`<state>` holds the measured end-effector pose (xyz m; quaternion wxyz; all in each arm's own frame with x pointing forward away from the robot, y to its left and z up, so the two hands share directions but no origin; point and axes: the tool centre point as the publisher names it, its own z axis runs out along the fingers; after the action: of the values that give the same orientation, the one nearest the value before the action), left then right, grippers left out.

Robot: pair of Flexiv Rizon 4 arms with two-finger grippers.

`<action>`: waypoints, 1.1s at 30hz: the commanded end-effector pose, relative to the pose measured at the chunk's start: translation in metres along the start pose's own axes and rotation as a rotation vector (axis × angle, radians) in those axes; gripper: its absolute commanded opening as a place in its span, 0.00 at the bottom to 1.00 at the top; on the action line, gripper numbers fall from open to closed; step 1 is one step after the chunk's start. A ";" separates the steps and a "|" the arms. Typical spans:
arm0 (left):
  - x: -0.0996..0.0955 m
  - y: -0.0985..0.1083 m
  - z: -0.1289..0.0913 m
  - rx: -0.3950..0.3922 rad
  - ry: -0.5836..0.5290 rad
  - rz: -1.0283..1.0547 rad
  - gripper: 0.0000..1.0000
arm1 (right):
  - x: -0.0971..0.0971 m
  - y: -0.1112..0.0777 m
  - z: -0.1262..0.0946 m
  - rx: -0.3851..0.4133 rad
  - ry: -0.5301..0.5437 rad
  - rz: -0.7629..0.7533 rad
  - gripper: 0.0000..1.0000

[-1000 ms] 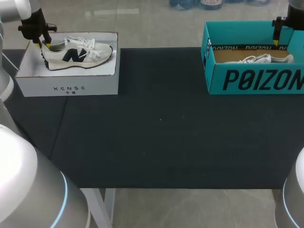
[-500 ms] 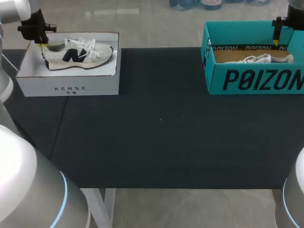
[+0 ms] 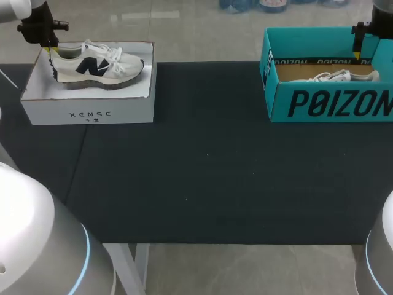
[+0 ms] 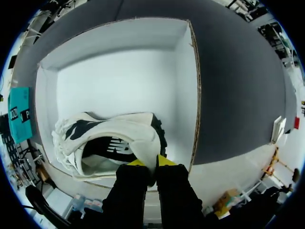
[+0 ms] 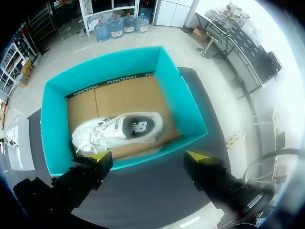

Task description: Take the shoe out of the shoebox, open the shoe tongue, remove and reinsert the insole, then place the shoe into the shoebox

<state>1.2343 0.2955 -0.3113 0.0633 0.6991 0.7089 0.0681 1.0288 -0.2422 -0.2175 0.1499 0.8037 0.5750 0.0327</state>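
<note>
A cream sneaker with a dark logo [image 3: 98, 64] hangs heel-up over the open white shoebox [image 3: 89, 110] at the table's far left. My left gripper [image 3: 49, 50] is shut on its heel collar. In the left wrist view the yellow tips [image 4: 151, 163] pinch the sneaker's heel [image 4: 109, 143], with the white shoebox's bare floor [image 4: 124, 81] below. At the far right, my right gripper [image 3: 357, 52] hovers open above the teal shoebox [image 3: 331, 101], which holds a white sneaker [image 3: 328, 76]. The right wrist view shows that white sneaker [image 5: 119, 131] standing upright in the teal shoebox [image 5: 52, 133], under the open right gripper [image 5: 150, 156].
A dark mat [image 3: 202, 153] covers the table between the two boxes. The table's front edge runs along the mat's near side.
My left gripper closed on the cream sneaker's heel and rose almost straight up, lifting the shoe off the box floor. The right arm has not moved.
</note>
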 end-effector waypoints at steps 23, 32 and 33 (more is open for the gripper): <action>-0.044 -0.090 -0.148 -0.181 0.002 -0.002 0.00 | -0.001 -0.001 0.000 -0.003 0.001 0.000 1.00; -0.120 -0.161 -0.182 -0.210 -0.035 0.085 0.00 | -0.001 -0.001 0.000 -0.003 0.001 0.000 1.00; -0.126 -0.166 -0.183 -0.210 -0.043 0.091 0.00 | -0.001 -0.001 0.000 -0.003 0.001 0.000 1.00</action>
<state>1.1034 0.1779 -0.1777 0.0951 0.7335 0.6702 0.0617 1.0288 -0.2422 -0.2175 0.1499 0.8037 0.5749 0.0328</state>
